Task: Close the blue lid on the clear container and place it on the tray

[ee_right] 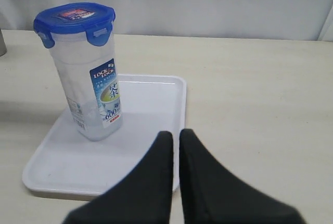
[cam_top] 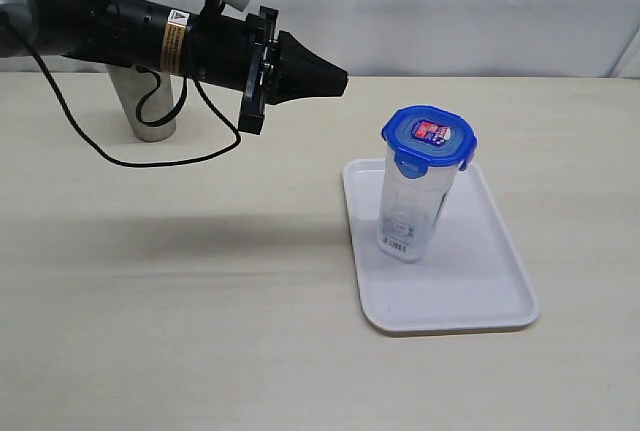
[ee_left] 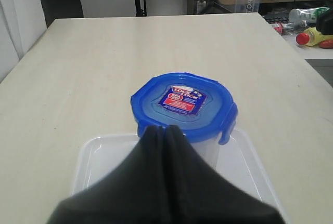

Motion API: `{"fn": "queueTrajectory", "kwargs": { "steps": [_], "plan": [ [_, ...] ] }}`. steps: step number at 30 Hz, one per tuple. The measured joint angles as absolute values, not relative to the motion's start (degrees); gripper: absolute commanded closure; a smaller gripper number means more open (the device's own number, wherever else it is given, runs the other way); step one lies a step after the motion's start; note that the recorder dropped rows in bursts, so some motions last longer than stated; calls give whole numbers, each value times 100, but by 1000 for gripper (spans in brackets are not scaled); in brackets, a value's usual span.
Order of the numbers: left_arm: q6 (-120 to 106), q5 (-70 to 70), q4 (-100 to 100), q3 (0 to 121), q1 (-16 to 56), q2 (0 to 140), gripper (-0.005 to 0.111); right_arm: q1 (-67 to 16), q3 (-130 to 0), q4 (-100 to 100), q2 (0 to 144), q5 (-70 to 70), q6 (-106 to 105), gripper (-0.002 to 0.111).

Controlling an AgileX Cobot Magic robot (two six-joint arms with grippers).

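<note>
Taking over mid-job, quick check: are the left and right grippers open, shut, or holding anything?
Left gripper: black jaws shut, holding nothing.
Right gripper: black jaws shut, holding nothing.

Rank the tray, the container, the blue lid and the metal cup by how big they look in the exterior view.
1. tray
2. container
3. blue lid and metal cup: these look much alike. The cup stands farther back and is partly hidden by the arm, so they are left unranked.
</note>
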State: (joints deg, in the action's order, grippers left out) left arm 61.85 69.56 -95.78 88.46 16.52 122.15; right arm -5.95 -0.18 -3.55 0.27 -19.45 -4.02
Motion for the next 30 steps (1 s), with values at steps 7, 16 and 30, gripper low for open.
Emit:
{"fn": "queueTrajectory", "kwargs": {
  "steps": [7,16,30],
  "plan": [
    [6185,6956,-9578,8846,1652,12215,107,-595,-18,-379,27,-1945,-402,104],
    [6185,6920,-9617,8846,1604,12118,107,-595,-18,-379,27,-1945,-402,104],
    [6185,6896,-9048,8461,1616,10540,107,-595,-18,-379,27,-1945,-402,104]
  ]
}}
